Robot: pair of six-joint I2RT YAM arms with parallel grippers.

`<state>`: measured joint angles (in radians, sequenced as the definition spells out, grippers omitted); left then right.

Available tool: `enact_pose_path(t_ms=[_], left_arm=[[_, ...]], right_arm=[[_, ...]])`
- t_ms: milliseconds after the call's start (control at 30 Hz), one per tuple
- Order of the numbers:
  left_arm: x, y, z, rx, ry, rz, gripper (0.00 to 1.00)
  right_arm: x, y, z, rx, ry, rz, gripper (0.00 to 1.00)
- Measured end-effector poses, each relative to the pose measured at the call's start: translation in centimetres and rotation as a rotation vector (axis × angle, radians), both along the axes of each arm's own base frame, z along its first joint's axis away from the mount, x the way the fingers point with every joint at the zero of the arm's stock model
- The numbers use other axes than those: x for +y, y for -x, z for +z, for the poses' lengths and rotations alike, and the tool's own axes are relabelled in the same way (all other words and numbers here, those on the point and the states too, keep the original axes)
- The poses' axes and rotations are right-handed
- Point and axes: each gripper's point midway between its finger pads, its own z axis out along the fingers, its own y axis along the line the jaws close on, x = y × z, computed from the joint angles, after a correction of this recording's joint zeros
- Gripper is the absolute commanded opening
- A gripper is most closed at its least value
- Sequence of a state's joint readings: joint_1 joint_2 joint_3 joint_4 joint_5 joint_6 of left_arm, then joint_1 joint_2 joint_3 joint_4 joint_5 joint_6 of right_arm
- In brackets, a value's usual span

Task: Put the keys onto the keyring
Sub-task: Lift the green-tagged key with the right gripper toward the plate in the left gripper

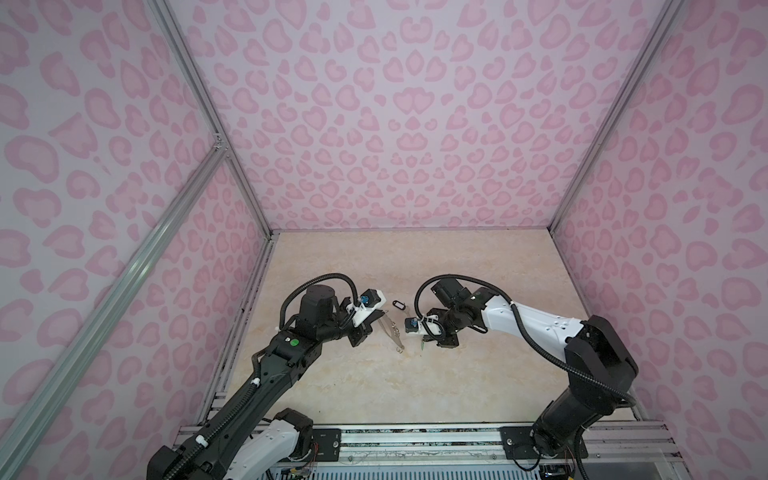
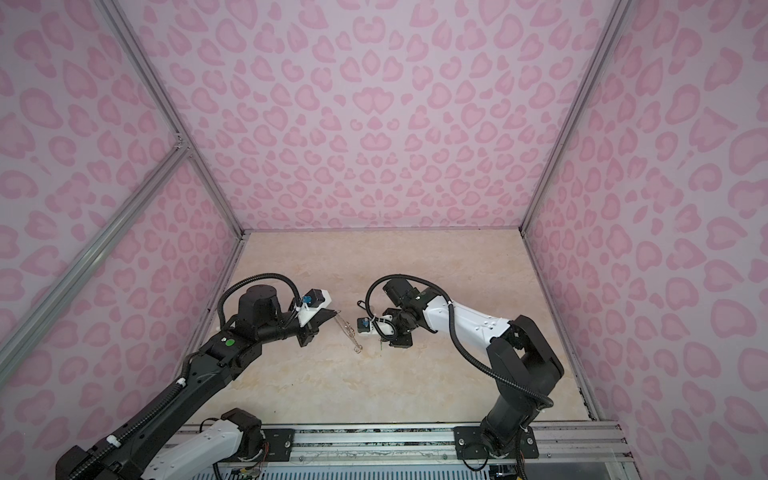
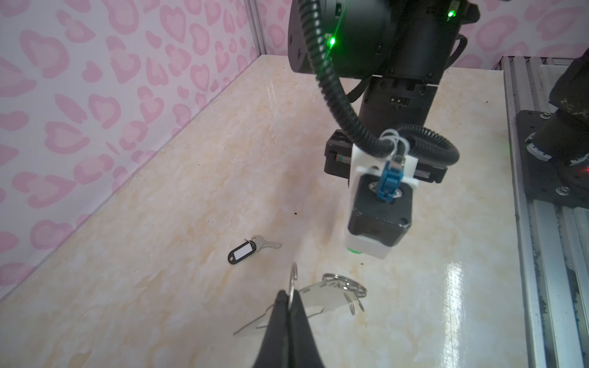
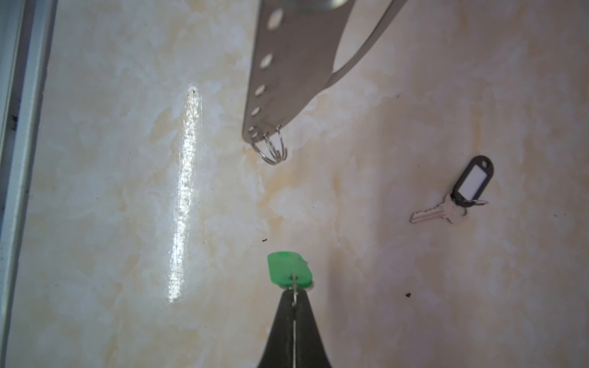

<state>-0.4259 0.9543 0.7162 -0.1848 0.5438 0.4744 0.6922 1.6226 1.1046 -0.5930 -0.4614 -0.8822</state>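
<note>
The keyring (image 1: 391, 330), a flat grey plate with small split rings (image 4: 271, 149) at its low end, hangs tilted above the table in both top views (image 2: 348, 330). My left gripper (image 3: 290, 298) is shut on one split ring (image 3: 294, 280) at the plate's upper end. My right gripper (image 4: 294, 291) is shut on a thin metal edge from which the green tag (image 4: 288, 267) of one key hangs, just right of the plate's lower rings (image 1: 400, 348). The black-tagged key (image 3: 242, 253) lies flat on the table behind both grippers (image 1: 400, 306).
The marble-patterned table (image 1: 415, 386) is walled in by pink heart-patterned panels. An aluminium rail (image 1: 415, 440) with both arm bases runs along the front edge. A metal frame post (image 3: 258, 28) stands in the far corner.
</note>
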Motion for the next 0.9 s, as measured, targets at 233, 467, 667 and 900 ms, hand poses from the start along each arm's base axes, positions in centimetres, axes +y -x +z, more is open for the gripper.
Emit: enact_pose_path(t_ms=[233, 467, 667, 900], left_arm=[[-0.5, 0.7, 0.2, -0.013, 0.006, -0.047, 0.03], [-1.2, 1.2, 0.5, -0.019, 0.006, -0.075, 0.03], [-2.1, 1.7, 0.2, -0.056, -0.037, -0.078, 0.03], [-2.0, 0.7, 2.3, -0.213, -0.067, -0.009, 0.03]], right_arm=[[0.3, 0.3, 2.7, 0.017, -0.121, -0.107, 0.0], [0.6, 0.8, 4.9, 0.046, -0.212, -0.185, 0.0], [1.0, 1.1, 6.7, 0.104, -0.282, -0.274, 0.0], [1.8, 1.9, 9.1, 0.147, -0.397, -0.351, 0.0]])
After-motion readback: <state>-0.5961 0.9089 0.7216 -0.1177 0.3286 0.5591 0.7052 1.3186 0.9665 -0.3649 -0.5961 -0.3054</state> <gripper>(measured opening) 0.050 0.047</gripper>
